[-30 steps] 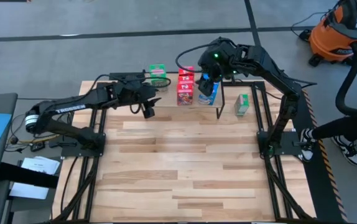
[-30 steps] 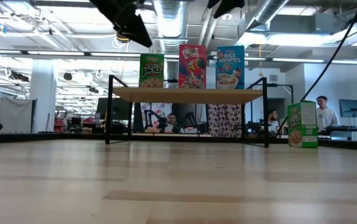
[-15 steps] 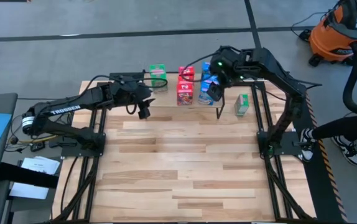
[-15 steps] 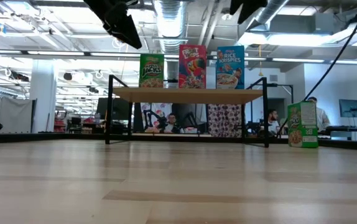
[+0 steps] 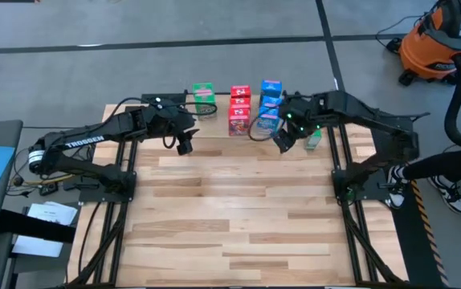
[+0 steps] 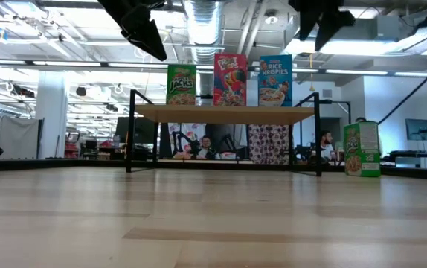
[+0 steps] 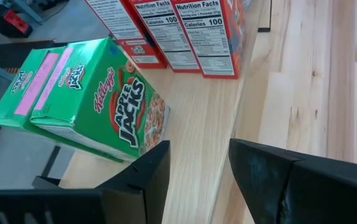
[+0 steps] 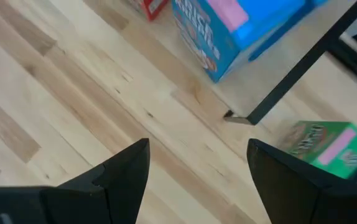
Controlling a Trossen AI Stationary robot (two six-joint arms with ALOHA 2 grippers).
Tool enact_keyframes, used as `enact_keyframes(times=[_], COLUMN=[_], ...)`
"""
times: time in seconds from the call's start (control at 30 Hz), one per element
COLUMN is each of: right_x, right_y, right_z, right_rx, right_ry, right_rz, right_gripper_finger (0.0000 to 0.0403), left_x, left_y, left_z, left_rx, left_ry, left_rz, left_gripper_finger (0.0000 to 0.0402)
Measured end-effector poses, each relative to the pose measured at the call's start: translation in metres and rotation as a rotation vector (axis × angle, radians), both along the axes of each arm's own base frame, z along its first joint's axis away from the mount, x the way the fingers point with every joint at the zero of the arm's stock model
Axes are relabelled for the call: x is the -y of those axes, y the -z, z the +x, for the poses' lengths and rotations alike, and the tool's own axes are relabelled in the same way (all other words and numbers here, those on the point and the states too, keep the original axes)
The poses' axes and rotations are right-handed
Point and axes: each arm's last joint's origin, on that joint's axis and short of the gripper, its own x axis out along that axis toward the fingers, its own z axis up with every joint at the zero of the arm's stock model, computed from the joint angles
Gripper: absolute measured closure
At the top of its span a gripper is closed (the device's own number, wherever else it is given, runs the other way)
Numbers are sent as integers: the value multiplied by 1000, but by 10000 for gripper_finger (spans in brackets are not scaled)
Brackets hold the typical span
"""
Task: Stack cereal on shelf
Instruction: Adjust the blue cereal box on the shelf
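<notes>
While boxes line the shelf, right gripper hovering wide open (empty), left gripper narrow, holding nothing.

Three red boxes, three blue boxes, three green boxes

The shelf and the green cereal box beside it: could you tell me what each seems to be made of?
The shelf: a light top with visible grain, probably wood, on thin matte black legs, likely metal. The green cereal box, standing on the table: apparently printed cardboard with a slightly glossy front, judging by its folded edges and colourful graphics.
</notes>
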Motion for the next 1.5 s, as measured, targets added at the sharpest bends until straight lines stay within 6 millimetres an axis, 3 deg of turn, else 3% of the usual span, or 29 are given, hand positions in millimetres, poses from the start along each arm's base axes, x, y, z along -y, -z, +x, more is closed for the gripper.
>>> enact_keyframes(times=[0.23, 0.43, 1.2, 1.5], right_x=[-5, 0, 30, 17], right_y=[40, 59, 60, 60], right_z=[-6, 2, 0, 5], right_rx=[178, 315, 342, 360], right_ry=[64, 60, 157, 141], right_rz=[16, 47, -78, -36], right_gripper_finger=[112, 112, 112, 112], left_x=[0, 0, 0, 0], left_y=[1, 1, 1, 1], left_z=[0, 0, 0, 0], left_rx=[-8, -10, -9, -9], left_ry=[2, 2, 1, 0], left_rz=[0, 0, 0, 0], left_gripper_finger=[246, 246, 246, 246])
